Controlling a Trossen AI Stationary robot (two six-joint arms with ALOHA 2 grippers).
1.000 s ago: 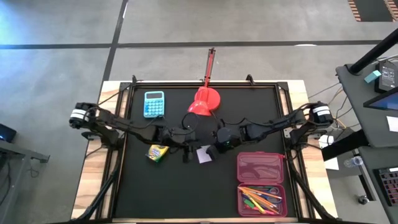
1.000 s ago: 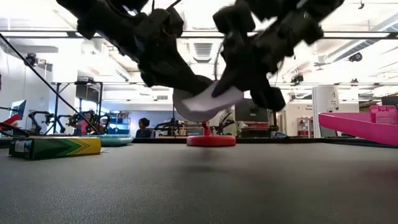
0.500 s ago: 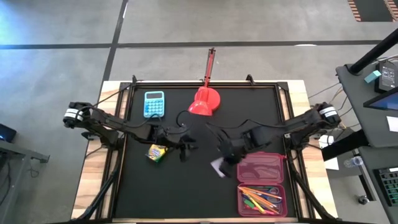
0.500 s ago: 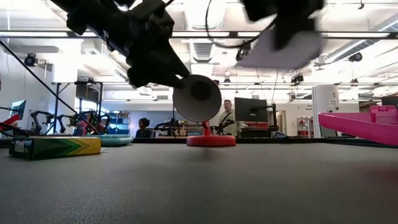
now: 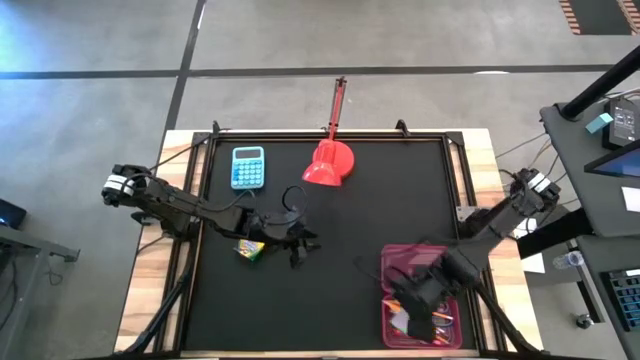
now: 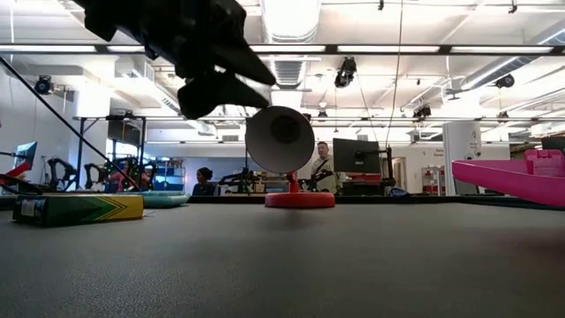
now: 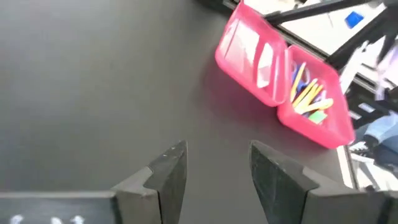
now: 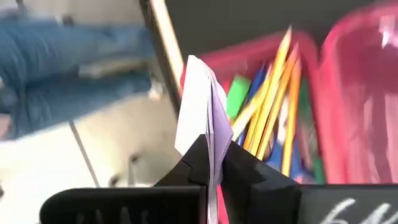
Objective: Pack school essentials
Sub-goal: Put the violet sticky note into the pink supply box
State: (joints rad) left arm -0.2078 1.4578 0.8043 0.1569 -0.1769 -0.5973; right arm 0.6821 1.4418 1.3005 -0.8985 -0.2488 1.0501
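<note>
The right gripper point(image 8: 214, 163) clamped the pale lavender note pad point(image 8: 200, 109) edgewise beyond its fingers, above the pink pencil case point(image 5: 392, 258), ready for release. The left gripper's point(image 7: 214, 168) fingers stood released beside the crayon box point(image 5: 251, 247).

The high view looks straight down on the whole tabletop point(image 5: 330, 200) and both arms. The low view sits at tabletop height, facing level into the room — both share the red domed object point(image 5: 332, 165). Each wrist view looks closely past its own fingers — both show the pink case point(image 7: 280, 81).
</note>
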